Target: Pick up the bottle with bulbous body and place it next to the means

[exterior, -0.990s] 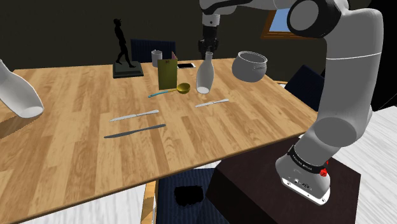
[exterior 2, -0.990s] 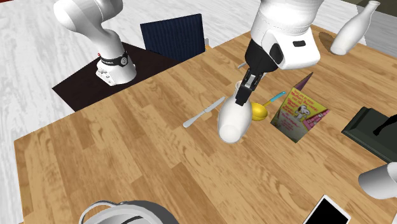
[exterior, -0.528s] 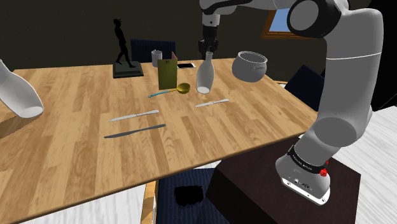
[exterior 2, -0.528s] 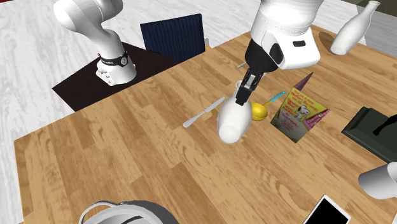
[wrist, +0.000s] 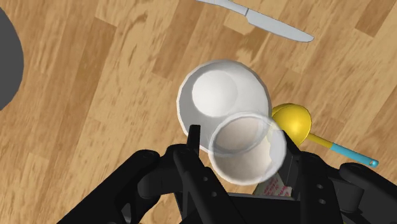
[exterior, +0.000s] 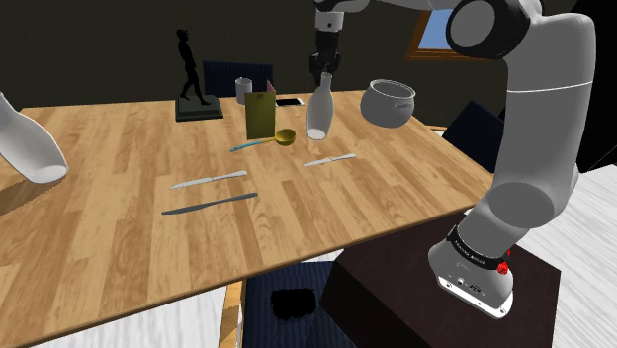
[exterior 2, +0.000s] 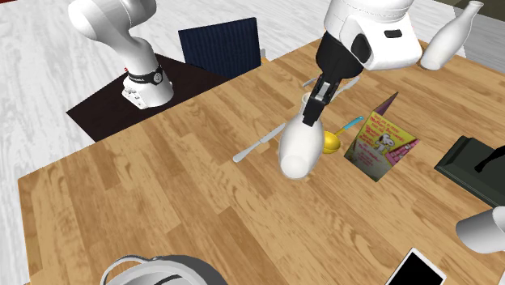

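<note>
Fingers [wrist: 193, 140]: clasping the white bottle [exterior: 317, 111] by its neck.
Bottle: hanging upright near the yellow spoon [exterior: 285, 135] and booklet [exterior 2: 380, 144], over the table [exterior: 119, 168].

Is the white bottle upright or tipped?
Upright: the bottle hangs neck-up, its neck clasped by the gripper.

Nothing written can be read in any view. The booklet [exterior 2: 380, 146] standing on the table [exterior 2: 162, 194] carries lines of coloured lettering on its yellow and pink cover, above and beside a cartoon figure, but the words are too small to make out. A corner of that cover in the wrist view shows pink print, equally illegible. The dark band round the arm's base [exterior 2: 150, 78] bears fine white marks, unreadable
</note>
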Motion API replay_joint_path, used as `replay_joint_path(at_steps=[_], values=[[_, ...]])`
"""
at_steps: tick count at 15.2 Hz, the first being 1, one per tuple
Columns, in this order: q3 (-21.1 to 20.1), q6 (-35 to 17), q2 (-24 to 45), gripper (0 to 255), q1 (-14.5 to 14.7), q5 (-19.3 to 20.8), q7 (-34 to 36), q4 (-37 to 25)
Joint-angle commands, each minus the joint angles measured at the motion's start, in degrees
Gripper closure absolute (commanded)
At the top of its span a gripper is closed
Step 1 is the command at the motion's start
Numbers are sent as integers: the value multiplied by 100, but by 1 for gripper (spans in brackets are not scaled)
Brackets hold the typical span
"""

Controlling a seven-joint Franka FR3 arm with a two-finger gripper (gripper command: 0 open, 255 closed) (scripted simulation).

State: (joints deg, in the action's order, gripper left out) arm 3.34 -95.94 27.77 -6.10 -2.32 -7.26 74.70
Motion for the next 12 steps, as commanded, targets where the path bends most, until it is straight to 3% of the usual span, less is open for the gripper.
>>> replay_joint_path(at_steps=[1,12], values=[[-1,134,-25,255,3,2,9,-110],[-31,962,83,255,70,1,139,-1047]])
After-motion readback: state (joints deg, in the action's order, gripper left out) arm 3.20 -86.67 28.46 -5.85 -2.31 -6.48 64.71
